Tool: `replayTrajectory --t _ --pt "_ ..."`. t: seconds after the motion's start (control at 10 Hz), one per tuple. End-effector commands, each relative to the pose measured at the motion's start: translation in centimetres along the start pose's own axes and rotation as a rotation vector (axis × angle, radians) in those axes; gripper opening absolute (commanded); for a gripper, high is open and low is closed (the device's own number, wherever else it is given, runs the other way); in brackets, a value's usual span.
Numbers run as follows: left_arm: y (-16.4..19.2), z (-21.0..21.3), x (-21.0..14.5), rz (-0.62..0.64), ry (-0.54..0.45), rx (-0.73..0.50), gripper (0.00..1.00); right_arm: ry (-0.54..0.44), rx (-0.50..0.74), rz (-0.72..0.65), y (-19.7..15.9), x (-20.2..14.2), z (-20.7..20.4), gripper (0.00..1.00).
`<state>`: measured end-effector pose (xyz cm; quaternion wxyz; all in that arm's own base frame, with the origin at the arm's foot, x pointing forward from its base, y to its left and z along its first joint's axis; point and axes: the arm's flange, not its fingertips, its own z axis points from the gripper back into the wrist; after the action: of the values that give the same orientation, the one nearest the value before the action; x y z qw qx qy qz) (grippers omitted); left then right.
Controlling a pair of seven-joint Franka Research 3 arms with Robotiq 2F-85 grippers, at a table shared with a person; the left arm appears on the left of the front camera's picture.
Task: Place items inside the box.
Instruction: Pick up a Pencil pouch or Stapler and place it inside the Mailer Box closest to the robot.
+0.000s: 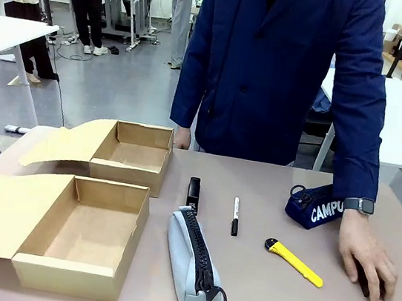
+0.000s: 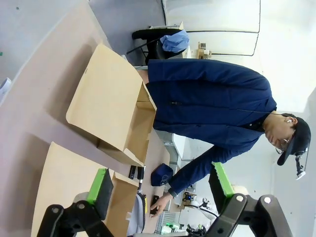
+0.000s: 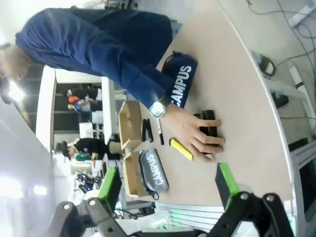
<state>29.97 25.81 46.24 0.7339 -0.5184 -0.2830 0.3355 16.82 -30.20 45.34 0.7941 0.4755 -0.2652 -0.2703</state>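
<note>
The left gripper (image 2: 159, 185) and the right gripper (image 3: 168, 187) each have their fingers spread wide, with nothing between them. Ahead of the right gripper, a person's hand (image 3: 190, 131) rests on a small black piece (image 3: 208, 116). The yellow utility knife (image 3: 181, 149) lies just beside it, the navy pouch (image 3: 180, 84) farther off and the grey pouch (image 3: 153, 170) nearer. Ahead of the left gripper sit two open cardboard boxes, the nearer box (image 2: 64, 177) close behind one finger and the farther box (image 2: 108, 103) beyond it.

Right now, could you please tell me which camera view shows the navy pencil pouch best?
The right wrist view: the navy pouch shows its whole "CAMPUS" lettering there, though sideways. In the front view the person's sleeve hides one end. The left wrist view shows it small and far off.
</note>
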Motion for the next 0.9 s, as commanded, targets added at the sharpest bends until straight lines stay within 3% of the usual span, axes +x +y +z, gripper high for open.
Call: replayTrajectory --t 0.0,0.5,0.8 --pt "-0.1 0.1 0.1 0.000 0.007 -0.010 1.00 -0.002 0.018 0.002 -0.7 0.8 -0.7 1.00" --pt "-0.1 0.1 0.1 0.000 0.007 -0.010 1.00 0.009 0.015 0.011 -0.2 1.3 -2.0 1.00" --pt "-0.1 0.1 0.1 0.000 0.007 -0.010 1.00 0.110 -0.003 0.104 2.5 1.8 -6.0 1.00"
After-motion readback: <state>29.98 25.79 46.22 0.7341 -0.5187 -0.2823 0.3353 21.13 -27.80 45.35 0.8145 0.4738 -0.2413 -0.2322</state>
